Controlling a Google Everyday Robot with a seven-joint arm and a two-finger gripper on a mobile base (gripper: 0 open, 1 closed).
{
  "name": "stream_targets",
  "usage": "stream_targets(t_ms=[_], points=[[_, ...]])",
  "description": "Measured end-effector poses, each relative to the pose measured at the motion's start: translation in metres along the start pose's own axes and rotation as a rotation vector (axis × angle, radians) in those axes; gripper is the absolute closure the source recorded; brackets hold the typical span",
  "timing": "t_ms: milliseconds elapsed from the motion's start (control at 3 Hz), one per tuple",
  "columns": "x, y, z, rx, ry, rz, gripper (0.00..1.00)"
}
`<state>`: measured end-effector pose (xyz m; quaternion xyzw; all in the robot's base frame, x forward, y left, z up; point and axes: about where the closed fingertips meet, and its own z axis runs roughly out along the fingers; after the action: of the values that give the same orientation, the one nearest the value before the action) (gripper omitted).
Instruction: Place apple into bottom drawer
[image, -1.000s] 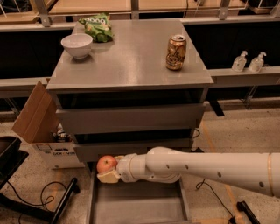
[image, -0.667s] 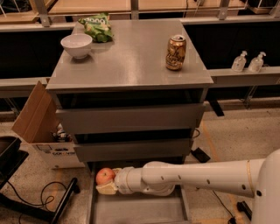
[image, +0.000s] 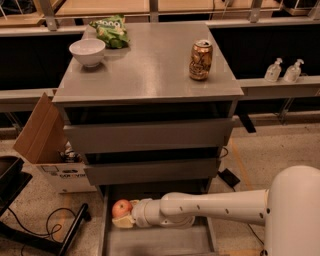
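Nearest me, the bottom drawer (image: 150, 242) stands pulled out under the bench's (image: 150, 75) front edge, its flat grey floor bare. The arm (image: 220, 206) reaches in from the right, low over that tray. The gripper (image: 123, 217) sits just inside the drawer's left side, below the bench's front-left corner, with its fingers pinched on the apple (image: 121, 208). The apple is held towards the back of the tray, close under the drawer above. I can't tell whether it touches the floor.

The step in hand looks to me like the set-down. Done well, it means lowering until the fruit rests on the floor before the fingers part, since a round thing let go above flat metal will likely roll. The fingers should stay clear of the left wall, spread only a little, then draw back along the line of the arm so nothing nudges the fruit.

The apple is small and round, red with a yellowish-orange patch. A pale finger shows beneath it.

Higher up, the 2 upper drawers (image: 150, 136) look pushed in or nearly so. On top, a gold can (image: 200, 60) stands near the right edge, a white bowl (image: 87, 52) towards the back-left corner, and a green bag (image: 111, 31) at the back edge.
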<state>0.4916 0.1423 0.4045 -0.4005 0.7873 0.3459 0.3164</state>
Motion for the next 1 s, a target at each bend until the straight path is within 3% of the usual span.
stream_targets(t_ms=[333, 667, 1000], points=[[0.003, 0.0, 0.007, -0.016, 0.005, -0.002, 1.0], [0.028, -0.017, 0.025, -0.049, 0.028, -0.008, 1.0], [0.061, -0.057, 0.052, -0.088, 0.038, -0.03, 1.0]])
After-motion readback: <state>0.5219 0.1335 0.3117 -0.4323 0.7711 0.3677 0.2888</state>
